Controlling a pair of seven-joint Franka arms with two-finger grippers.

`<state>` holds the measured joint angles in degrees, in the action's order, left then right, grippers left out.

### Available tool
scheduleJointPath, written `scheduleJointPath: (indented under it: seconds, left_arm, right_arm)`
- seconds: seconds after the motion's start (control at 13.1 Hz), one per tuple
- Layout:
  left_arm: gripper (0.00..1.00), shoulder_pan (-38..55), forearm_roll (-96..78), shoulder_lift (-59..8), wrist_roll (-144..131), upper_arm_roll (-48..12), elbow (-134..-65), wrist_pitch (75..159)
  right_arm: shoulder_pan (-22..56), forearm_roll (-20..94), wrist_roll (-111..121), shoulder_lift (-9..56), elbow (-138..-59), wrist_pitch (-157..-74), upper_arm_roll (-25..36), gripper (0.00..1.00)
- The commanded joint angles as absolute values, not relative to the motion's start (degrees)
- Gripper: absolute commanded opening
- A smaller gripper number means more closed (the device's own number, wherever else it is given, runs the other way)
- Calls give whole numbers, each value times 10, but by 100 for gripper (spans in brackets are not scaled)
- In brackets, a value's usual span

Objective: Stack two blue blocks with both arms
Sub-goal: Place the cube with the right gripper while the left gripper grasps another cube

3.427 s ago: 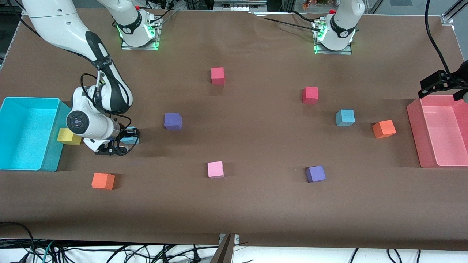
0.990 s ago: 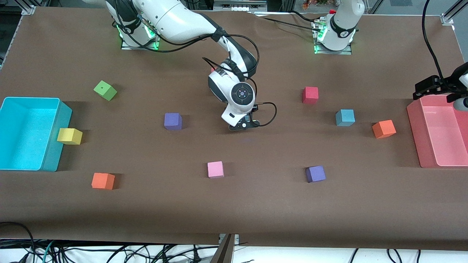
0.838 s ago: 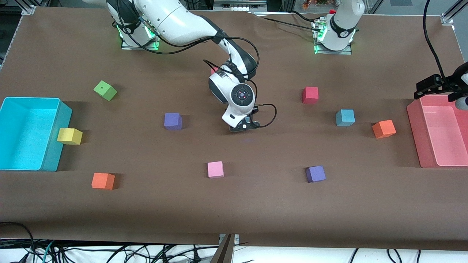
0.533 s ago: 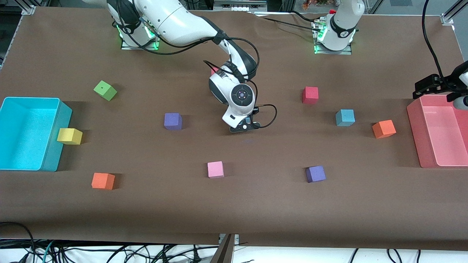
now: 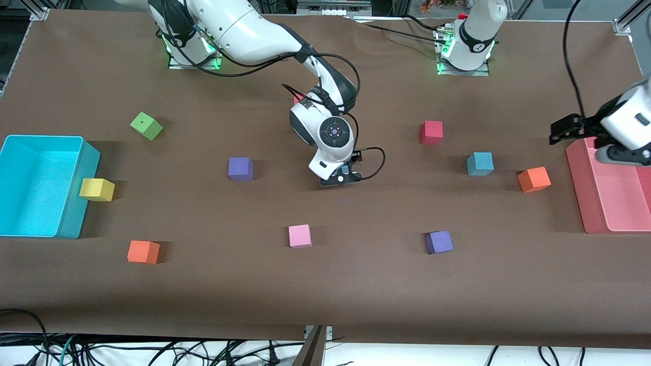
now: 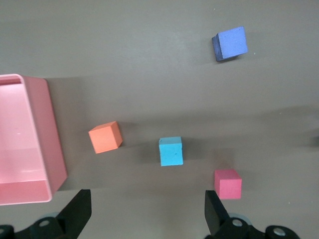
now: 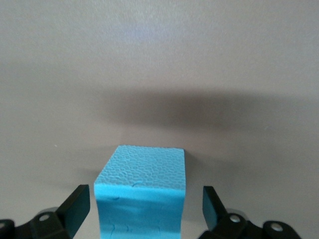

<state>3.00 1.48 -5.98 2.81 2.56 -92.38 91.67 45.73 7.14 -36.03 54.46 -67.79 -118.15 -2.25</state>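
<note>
From the front view, my right hand sits low at the middle of the brown cloth-covered surface, and only a sliver of the small sky-blue foam cube I carried shows between its fingers. The second sky-blue foam cube rests toward my left arm's end of the surface, beside an orange foam cube and nearer the camera than a red foam cube. My left hand hangs over the edge of the pink plastic bin.

In the left wrist view, my left hand is spread wide and holds nothing. Below it lie the second sky-blue cube, the orange cube, the red cube and a purple foam cube.

In the right wrist view, my right hand stands wide open, its fingers clear of the first sky-blue cube's sides, so I have no grip on it; it appears to rest on the surface.

I judge the base cube placed. Next my left hand must descend on the second cube, grip it and bring it over the first, once my right arm clears.
</note>
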Motion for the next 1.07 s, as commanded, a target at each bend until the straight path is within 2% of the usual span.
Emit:
scheduleJointPath:
  seconds: [0.0, 0.53, 0.84, 0.99]
  left_arm:
    - [100, 41, 8, -35, 6, 28, -1030, 996]
    - [100, 40, 3, -26, 9, 30, -1254, 1239]
    - [100, 39, -33, -28, 7, 30, -1374, 1387]
    - [100, 38, -54, -32, 7, 31, -1423, 1446]
  right_arm:
    - [445, 69, -362, 531, -660, -1171, -22, 100]
    - [421, 70, -338, 449, -663, -1141, -31, 100]
    - [414, 71, -136, 411, -687, -1126, -25, 100]
    - [412, 70, -108, 403, -693, -1124, -25, 100]
